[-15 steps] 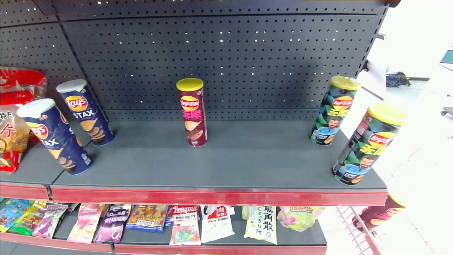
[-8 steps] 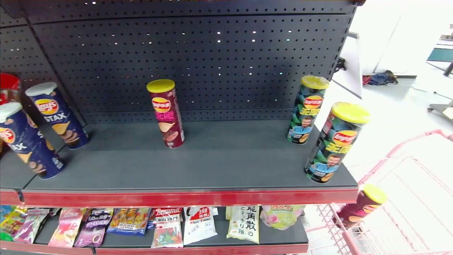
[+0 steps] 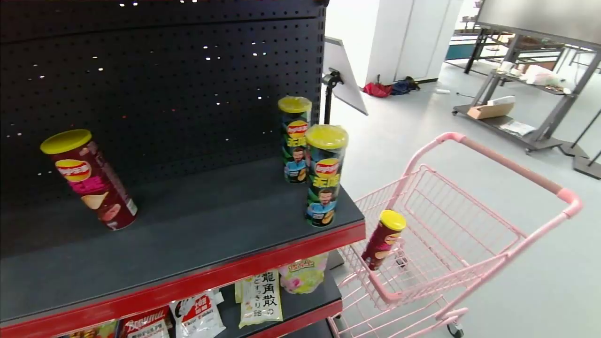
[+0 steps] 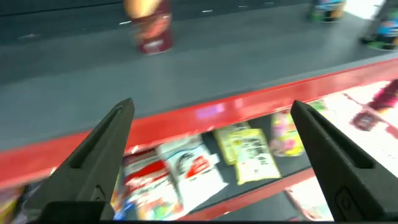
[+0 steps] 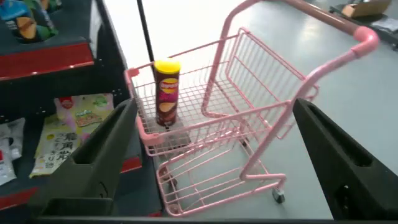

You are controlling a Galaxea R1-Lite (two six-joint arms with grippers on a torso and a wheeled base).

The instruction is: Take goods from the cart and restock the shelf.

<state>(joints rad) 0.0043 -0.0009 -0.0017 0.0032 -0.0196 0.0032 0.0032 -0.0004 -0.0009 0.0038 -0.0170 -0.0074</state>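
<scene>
A pink wire cart point(image 3: 507, 164) stands on the floor just right of the shelf's end. One maroon chips can with a yellow lid point(image 3: 384, 239) stands upright in its near left corner. On the dark shelf board point(image 3: 197, 234) stand a like maroon can point(image 3: 89, 180) and two green-and-black cans point(image 3: 295, 141) point(image 3: 325, 176) at the right end. My right gripper point(image 5: 214, 168) is open short of the cart point(image 5: 286, 93), with the can point(image 5: 166, 90) ahead of it. My left gripper point(image 4: 211, 174) is open before the shelf's red front edge point(image 4: 205, 115), nothing between its fingers.
Snack bags point(image 3: 258, 295) lie on the lower shelf. A tilted sign plate on a post point(image 3: 345, 77) sticks out at the shelf's end. Metal racks point(image 3: 526, 94) stand far back right. Bare grey floor lies around the cart.
The head camera has swung to the right, so the shelf slid left in the picture and the whole cart came into view. The cans themselves stand as before.
</scene>
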